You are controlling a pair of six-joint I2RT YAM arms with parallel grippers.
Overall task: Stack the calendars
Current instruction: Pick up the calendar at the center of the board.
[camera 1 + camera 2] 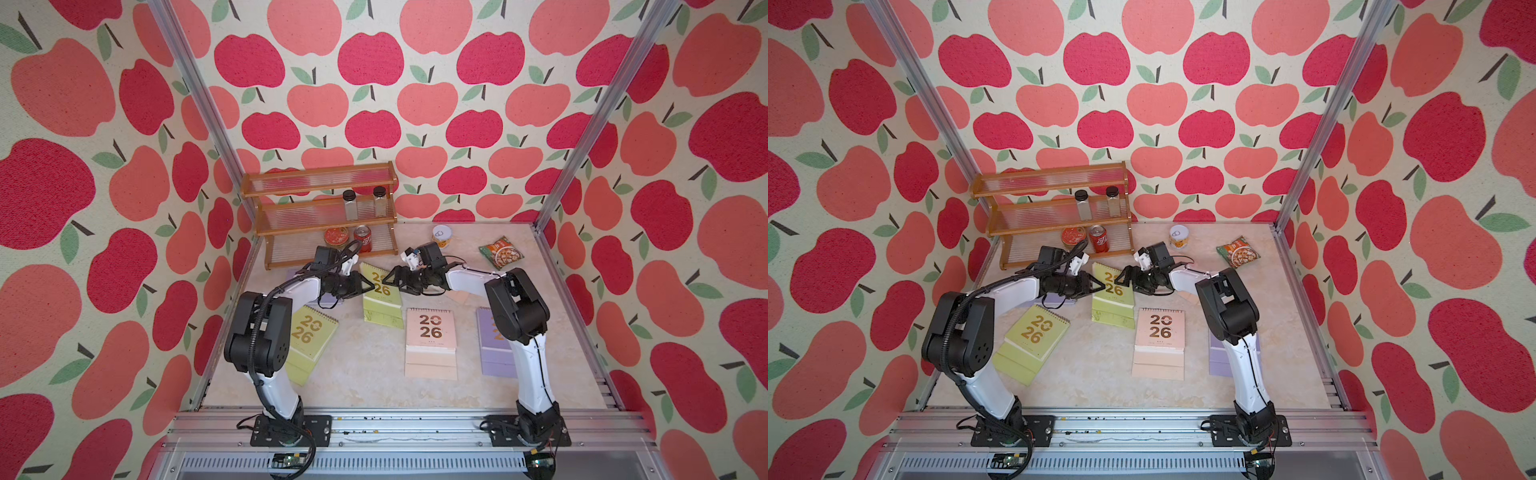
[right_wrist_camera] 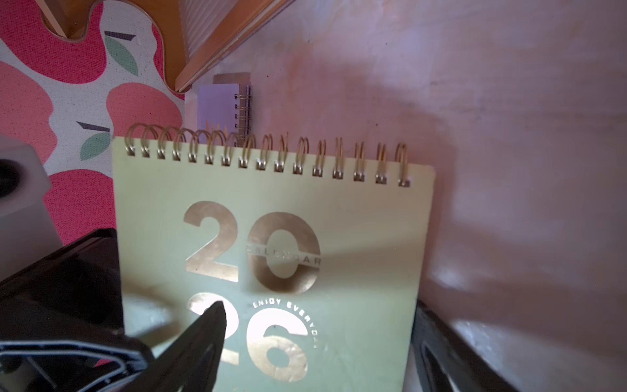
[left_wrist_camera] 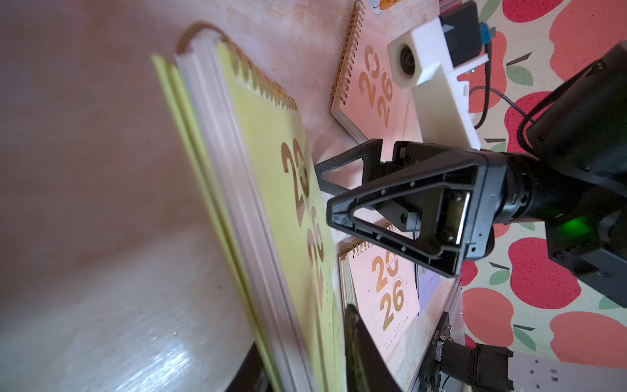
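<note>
Left arm (image 1: 257, 328) and right arm (image 1: 515, 307) fold inward, elbows high, forearms level; left gripper (image 1: 370, 286) clamps the tilted green calendar (image 1: 384, 309), right gripper (image 1: 386, 280) gapes at its other edge.

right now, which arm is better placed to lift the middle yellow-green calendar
Left. The left jaws pinch the middle yellow-green calendar at its edge; the right jaws stand open near it, holding nothing.

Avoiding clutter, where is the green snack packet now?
In both top views the flat green snack packet lies at the table's back right, beside the small white-topped metal can.
</note>
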